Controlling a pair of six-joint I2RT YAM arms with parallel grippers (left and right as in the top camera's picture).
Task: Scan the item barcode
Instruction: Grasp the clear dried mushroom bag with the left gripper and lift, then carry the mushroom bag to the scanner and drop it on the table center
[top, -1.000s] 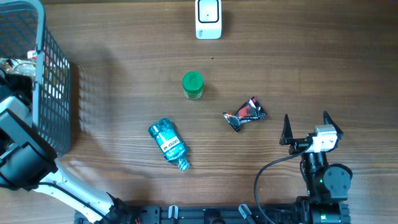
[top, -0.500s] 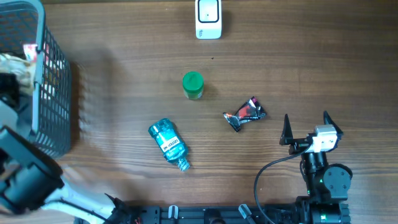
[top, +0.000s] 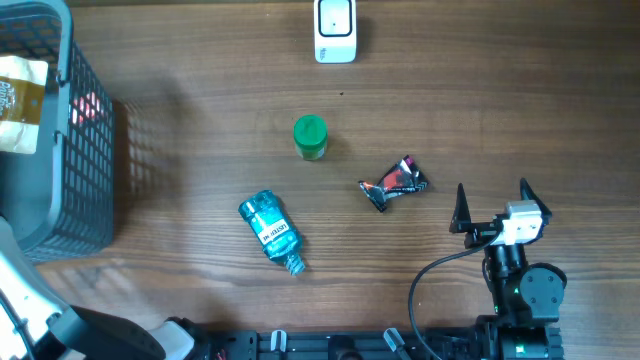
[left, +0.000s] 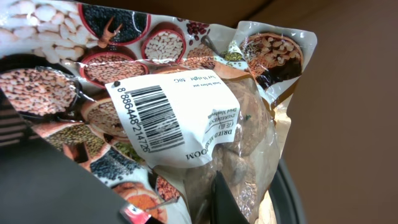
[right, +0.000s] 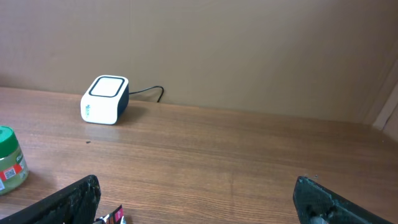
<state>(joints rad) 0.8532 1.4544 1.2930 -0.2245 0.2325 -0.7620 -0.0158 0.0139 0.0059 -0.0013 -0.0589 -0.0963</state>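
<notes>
Left gripper holds the packet over the basket

The left gripper (left: 158, 202) is clamped on a printed dried mushroom packet (left: 199, 81), its white barcode label (left: 165, 118) facing the wrist camera. From overhead the packet (top: 20, 100) sits at the far left, over the grey basket (top: 85, 160). The right gripper (top: 492, 200) rests near right with fingers spread wide and nothing between them. The white scanner (top: 335, 30) stands at the far edge. A green-capped jar (top: 310, 137), a blue bottle (top: 272, 232) and a dark wrapper (top: 394, 183) lie mid-table.

You'll see the dried mushroom bag (top: 20, 100) well left of the barcode scanner (top: 335, 30), crumpled, its white barcode label (left: 165, 118) exposed.
</notes>
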